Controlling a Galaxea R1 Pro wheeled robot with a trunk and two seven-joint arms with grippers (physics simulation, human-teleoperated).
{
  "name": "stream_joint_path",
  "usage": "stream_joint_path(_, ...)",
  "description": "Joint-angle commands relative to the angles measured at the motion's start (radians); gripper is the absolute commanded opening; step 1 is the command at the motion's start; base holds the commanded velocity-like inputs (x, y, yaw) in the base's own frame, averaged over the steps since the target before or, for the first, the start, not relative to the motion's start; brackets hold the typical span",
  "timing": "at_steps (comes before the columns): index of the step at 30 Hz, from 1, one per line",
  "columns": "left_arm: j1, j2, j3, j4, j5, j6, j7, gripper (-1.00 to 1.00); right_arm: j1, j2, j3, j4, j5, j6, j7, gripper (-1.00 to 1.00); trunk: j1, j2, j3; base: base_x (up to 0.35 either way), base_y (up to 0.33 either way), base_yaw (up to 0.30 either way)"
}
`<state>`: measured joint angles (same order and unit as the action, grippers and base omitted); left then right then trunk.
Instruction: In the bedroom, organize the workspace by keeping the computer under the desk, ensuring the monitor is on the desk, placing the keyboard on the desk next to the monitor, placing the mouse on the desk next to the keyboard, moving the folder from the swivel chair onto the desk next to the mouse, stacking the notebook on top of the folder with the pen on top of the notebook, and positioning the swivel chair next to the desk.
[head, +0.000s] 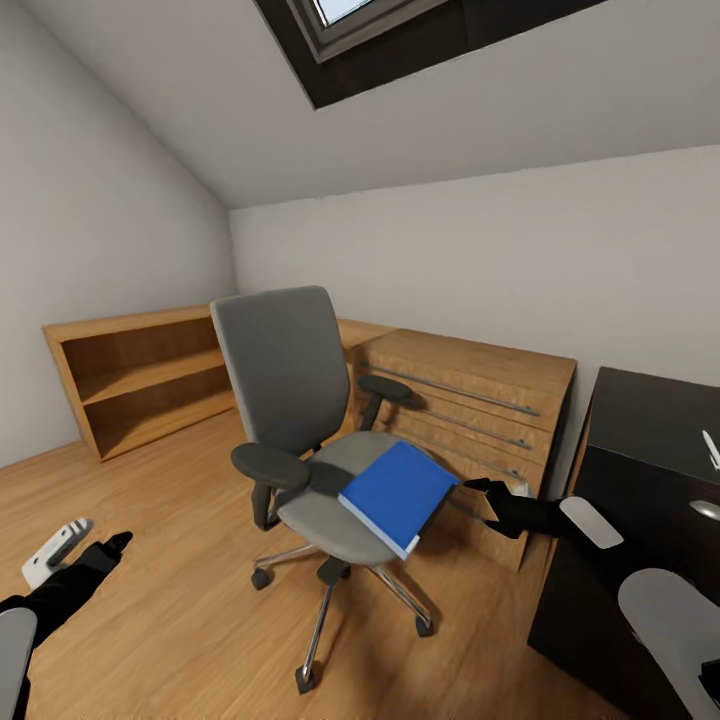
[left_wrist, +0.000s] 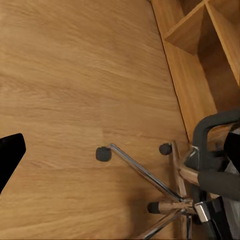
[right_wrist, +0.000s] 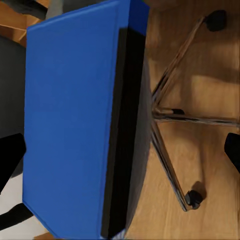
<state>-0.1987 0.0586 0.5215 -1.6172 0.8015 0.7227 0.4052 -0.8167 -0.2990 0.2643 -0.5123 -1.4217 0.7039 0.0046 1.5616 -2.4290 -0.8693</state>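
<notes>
Lying slantwise on the swivel chair, the folder faces the right tool, fingers spread.

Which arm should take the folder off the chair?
Right. Its open end effector sits just beside the folder on the swivel chair; the left end effector hangs low over the floor, farther away.
</notes>
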Motion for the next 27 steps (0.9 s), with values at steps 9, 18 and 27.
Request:
stream_joint_path(9, -0.001, 0.006, 0.044, -0.001, 0.057, 0.004, 0.009, 1.0, -0.001, -0.004, 0.007, 0.012, 0.003, -0.055, 0.065, 1.0, 0.034, -0.064, -0.029, 0.0, 0.0, 0.0)
stream_joint_path(18, -0.001, 0.006, 0.043, -0.001, 0.059, 0.004, 0.009, 1.0, -0.001, -0.023, 0.008, 0.071, 0.052, -0.059, 0.294, 1.0, 0.042, -0.073, -0.063, 0.0, 0.0, 0.0)
stream_joint_path(27, -0.001, 0.004, 0.038, -0.001, 0.06, 0.004, 0.009, 1.0, -0.001, -0.025, 0.009, 0.116, 0.059, -0.058, 0.398, 1.0, 0.046, -0.075, -0.098, 0.0, 0.0, 0.0)
